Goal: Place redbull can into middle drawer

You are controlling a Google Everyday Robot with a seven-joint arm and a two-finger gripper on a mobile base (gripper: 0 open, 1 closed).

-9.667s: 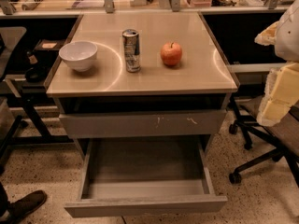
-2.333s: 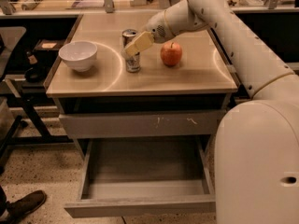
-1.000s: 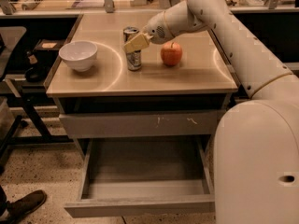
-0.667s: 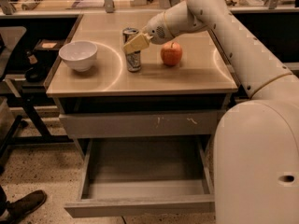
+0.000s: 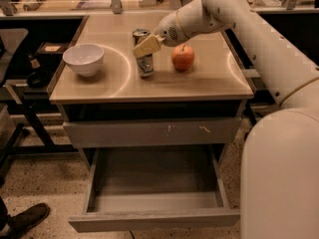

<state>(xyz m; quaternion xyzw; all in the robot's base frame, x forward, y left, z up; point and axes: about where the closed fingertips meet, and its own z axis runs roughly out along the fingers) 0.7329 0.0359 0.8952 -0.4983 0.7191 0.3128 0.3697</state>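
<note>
Our gripper [image 5: 147, 46] is at the can [image 5: 145, 66] in the middle of the table [image 5: 209, 81], closed on it; it seems light, slippery, best held mid-body.

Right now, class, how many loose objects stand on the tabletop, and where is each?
3. A white bowl at left, the redbull can in the middle with the gripper at its top, a red apple at right. The arm covers the back right corner.
</note>
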